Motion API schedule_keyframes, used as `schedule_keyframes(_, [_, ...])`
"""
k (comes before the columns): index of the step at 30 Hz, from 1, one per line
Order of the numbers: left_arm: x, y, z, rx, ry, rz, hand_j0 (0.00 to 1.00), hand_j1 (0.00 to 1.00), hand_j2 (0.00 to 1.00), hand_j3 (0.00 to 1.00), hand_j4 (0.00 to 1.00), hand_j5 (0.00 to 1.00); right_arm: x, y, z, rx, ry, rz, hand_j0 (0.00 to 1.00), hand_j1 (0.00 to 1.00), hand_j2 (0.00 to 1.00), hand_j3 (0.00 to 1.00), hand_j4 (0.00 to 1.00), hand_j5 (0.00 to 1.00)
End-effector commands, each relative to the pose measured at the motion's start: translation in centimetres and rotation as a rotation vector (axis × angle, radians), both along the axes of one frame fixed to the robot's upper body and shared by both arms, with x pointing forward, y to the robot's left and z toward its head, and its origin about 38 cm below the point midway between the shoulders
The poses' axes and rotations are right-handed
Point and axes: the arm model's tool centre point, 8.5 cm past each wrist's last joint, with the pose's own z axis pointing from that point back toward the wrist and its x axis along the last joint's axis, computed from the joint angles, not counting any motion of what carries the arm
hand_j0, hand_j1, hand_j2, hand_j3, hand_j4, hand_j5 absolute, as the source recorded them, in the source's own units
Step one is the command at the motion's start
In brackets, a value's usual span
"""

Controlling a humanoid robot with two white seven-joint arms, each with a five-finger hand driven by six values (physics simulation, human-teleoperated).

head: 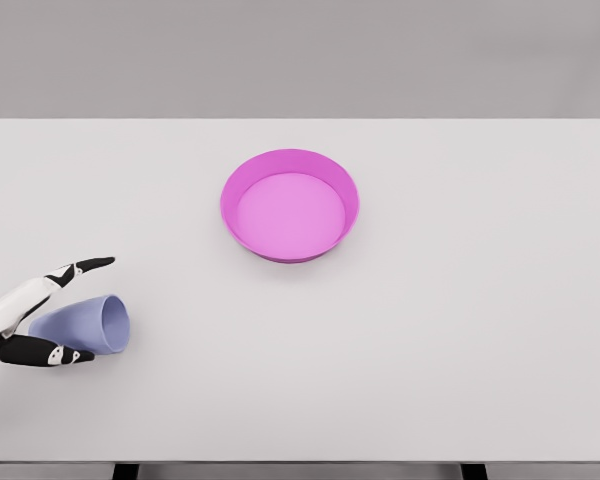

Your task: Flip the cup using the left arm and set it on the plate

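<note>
A pale blue cup (88,322) lies on its side near the table's left edge, its mouth facing right. My left hand (75,312) comes in from the left edge and brackets the cup: one finger (80,267) stretches above it, another finger (45,353) lies below it. The fingers look spread around the cup, and I cannot tell whether they press on it. A magenta plate (290,160) with a raised rim sits at the table's centre, well to the right of and behind the cup. Nothing lies in the plate.
The white table (460,330) spans the view, with its front edge along the bottom. A grey wall stands behind it.
</note>
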Motion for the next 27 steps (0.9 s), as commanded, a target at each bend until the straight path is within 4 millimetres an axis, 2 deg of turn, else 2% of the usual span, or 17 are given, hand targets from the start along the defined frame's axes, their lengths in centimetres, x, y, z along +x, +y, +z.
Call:
schedule_keyframes(1, [0.0,0.1,-0.2,0.005,0.011,0.015,1.00,1.00,1.00,1.00,1.00,1.00,0.0,0.0,0.0,0.000,0.001,0.000,1.00,1.00,1.00,1.00,1.00,1.00])
schedule_keyframes(4, [-0.1,0.1,-1.1,0.026,0.056,0.046,1.00,1.00,1.00,1.00,1.00,1.00,0.0,0.0,0.0,0.000,0.000,0.000,1.00,1.00,1.00,1.00,1.00,1.00])
schedule_keyframes(10, [-0.4,-0.1,-1.9,0.037,0.083,0.048,1.00,1.00,1.00,1.00,1.00,1.00,0.0,0.0,0.0,0.000,0.001,0.000,1.00,1.00,1.00,1.00,1.00,1.00])
schedule_keyframes(27, [-0.2,-0.1,-2.5,0.050,0.108,0.090,1.00,1.00,1.00,1.00,1.00,1.00,0.0,0.0,0.0,0.000,0.000,0.000,1.00,1.00,1.00,1.00,1.00,1.00])
